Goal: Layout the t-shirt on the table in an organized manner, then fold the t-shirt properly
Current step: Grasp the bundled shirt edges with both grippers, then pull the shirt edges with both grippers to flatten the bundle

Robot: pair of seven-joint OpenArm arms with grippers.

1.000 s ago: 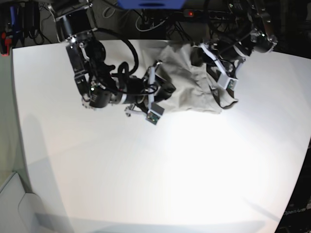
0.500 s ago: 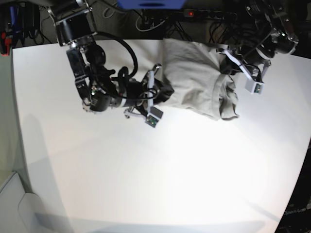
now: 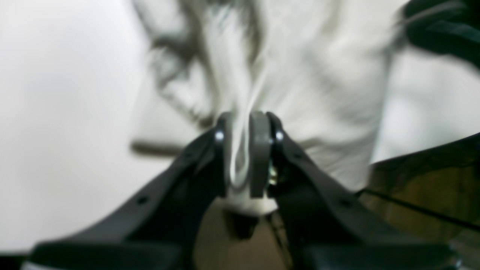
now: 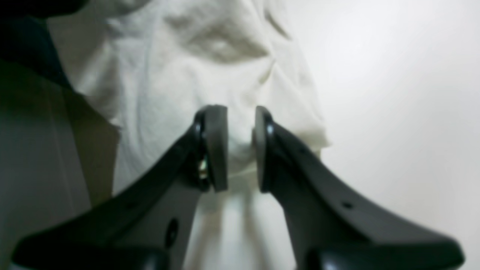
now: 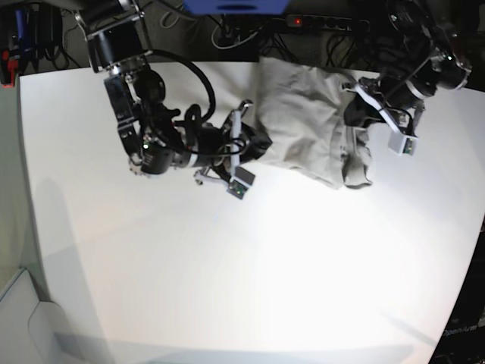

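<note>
Fabric of the t-shirt (image 3: 300, 75) is clamped in my left hand (image 3: 243, 150) and my right hand (image 4: 242, 148). I should pull both apart evenly, low over the surface (image 5: 227, 265), so it spreads flat.

T-shirt (image 5: 303, 121): soft, wrinkled matt cloth, pale grey-beige. Table (image 5: 250, 273): smooth matt white top. Right gripper (image 4: 241, 148) at 9 o'clock of shirt: dark, seemingly matt plastic; pads (image 4: 217, 146) smooth grey.
</note>
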